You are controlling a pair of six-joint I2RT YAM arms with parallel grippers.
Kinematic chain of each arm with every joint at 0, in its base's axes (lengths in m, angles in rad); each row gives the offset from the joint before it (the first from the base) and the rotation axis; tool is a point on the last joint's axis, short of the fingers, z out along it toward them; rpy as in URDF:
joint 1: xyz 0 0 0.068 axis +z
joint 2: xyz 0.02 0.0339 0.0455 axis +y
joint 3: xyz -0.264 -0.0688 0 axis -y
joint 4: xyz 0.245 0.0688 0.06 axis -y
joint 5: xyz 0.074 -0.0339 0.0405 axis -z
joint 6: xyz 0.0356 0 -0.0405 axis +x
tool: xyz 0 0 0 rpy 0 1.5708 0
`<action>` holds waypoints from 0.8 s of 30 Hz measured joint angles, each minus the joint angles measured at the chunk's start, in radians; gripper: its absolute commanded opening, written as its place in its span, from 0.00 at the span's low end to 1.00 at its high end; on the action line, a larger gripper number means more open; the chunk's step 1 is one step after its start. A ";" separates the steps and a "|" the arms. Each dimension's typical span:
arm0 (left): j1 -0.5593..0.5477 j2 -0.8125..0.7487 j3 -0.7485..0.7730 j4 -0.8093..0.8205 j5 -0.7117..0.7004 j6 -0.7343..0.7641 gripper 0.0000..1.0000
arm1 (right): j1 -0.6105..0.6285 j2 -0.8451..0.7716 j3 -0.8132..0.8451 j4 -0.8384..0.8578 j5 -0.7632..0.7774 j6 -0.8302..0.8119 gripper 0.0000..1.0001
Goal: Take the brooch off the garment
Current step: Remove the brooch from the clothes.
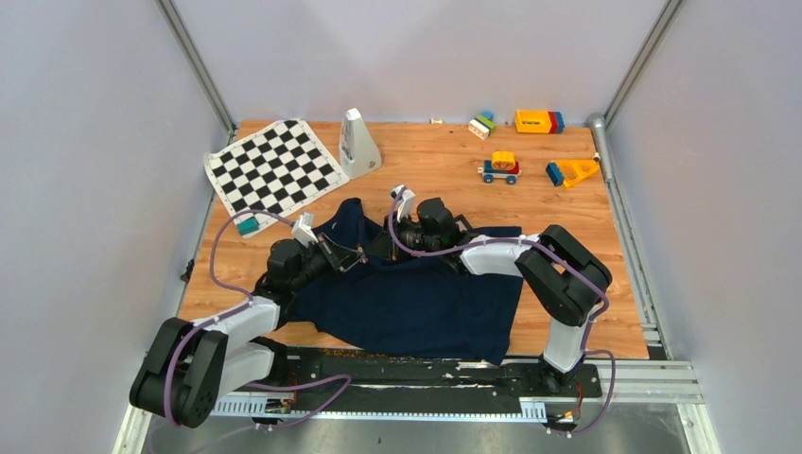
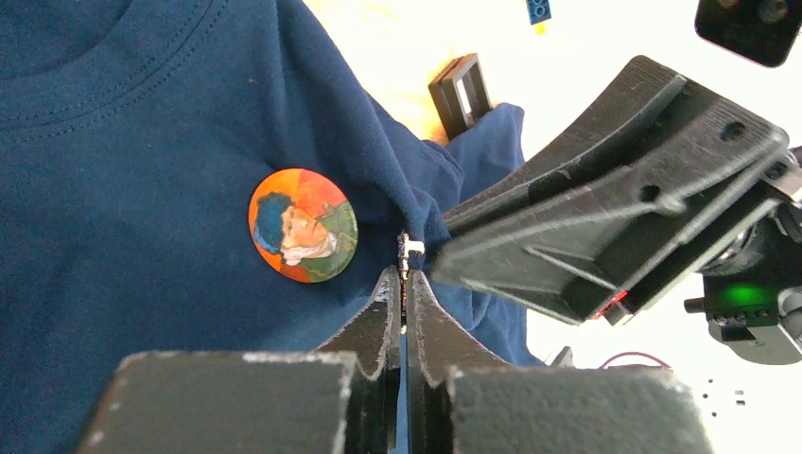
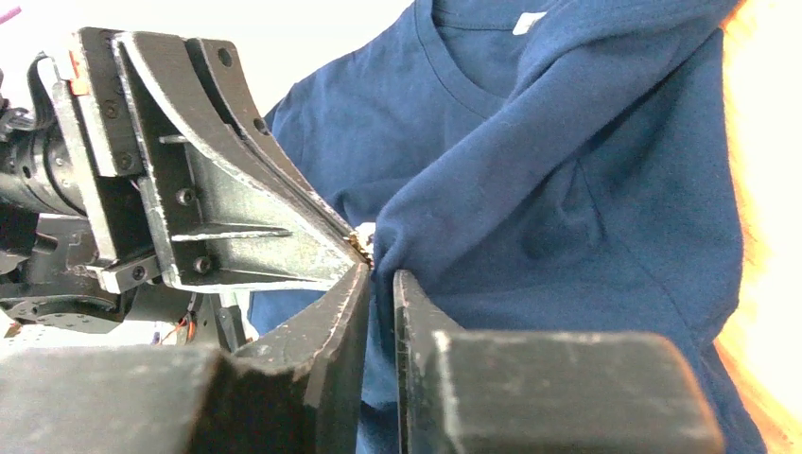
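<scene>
**Top view.** The garment lies rumpled on the worktop, spreading from the centre toward 6 o'clock. The left claw and right claw meet tip to tip over its far part. Their opening cannot be read from here.

**Left wrist.** The brooch, a round orange portrait badge, sits flat on the cloth at about 10 o'clock from the left claw's tips, near but untouched. That claw is closed to a sliver on a raised ridge of cloth, where a small metal glint shows. The right claw noses onto the same ridge from 3 o'clock.

**Right wrist.** The right claw is almost closed, with a fold of navy cloth between its fingers. The badge is out of sight.

The step looks like working the fastening from behind, though I cannot tell whether the glint is the pin. It would go best with one claw anchoring the cloth while the other makes small moves at the metal, since a hard tug would only drag the garment.
</scene>
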 measured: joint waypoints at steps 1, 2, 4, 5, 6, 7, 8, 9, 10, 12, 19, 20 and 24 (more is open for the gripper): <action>0.000 0.004 0.005 -0.006 0.003 0.004 0.00 | 0.000 0.000 0.000 -0.002 0.001 -0.001 0.33; 0.002 0.008 0.013 -0.017 0.008 0.011 0.00 | 0.000 -0.001 0.000 0.000 0.000 -0.001 0.37; 0.015 0.016 0.038 -0.047 0.033 0.041 0.00 | -0.011 -0.009 -0.006 0.011 -0.013 -0.004 0.45; 0.021 0.018 0.050 -0.058 0.051 0.058 0.00 | -0.017 -0.017 -0.015 0.019 -0.026 -0.002 0.48; 0.027 0.019 0.065 -0.071 0.071 0.074 0.00 | -0.031 -0.028 -0.031 0.040 -0.055 0.002 0.50; 0.031 0.019 0.082 -0.083 0.095 0.095 0.00 | -0.050 -0.037 -0.047 0.058 -0.082 0.010 0.51; 0.033 0.019 0.099 -0.096 0.117 0.119 0.00 | -0.073 -0.043 -0.058 0.079 -0.116 0.018 0.51; 0.034 0.019 0.114 -0.109 0.137 0.138 0.00 | -0.102 -0.043 -0.066 0.108 -0.156 0.030 0.51; 0.035 0.019 0.133 -0.126 0.161 0.163 0.00 | -0.129 -0.043 -0.069 0.126 -0.188 0.042 0.51; 0.037 0.021 0.157 -0.144 0.198 0.195 0.00 | -0.181 -0.036 -0.069 0.175 -0.264 0.073 0.51; 0.037 0.040 0.211 -0.209 0.323 0.272 0.00 | -0.263 0.054 -0.071 0.419 -0.483 0.220 0.49; 0.037 0.040 0.219 -0.219 0.339 0.280 0.00 | -0.260 0.063 -0.071 0.436 -0.506 0.235 0.50; 0.037 0.036 0.234 -0.240 0.385 0.300 0.00 | -0.244 0.074 -0.071 0.491 -0.581 0.266 0.51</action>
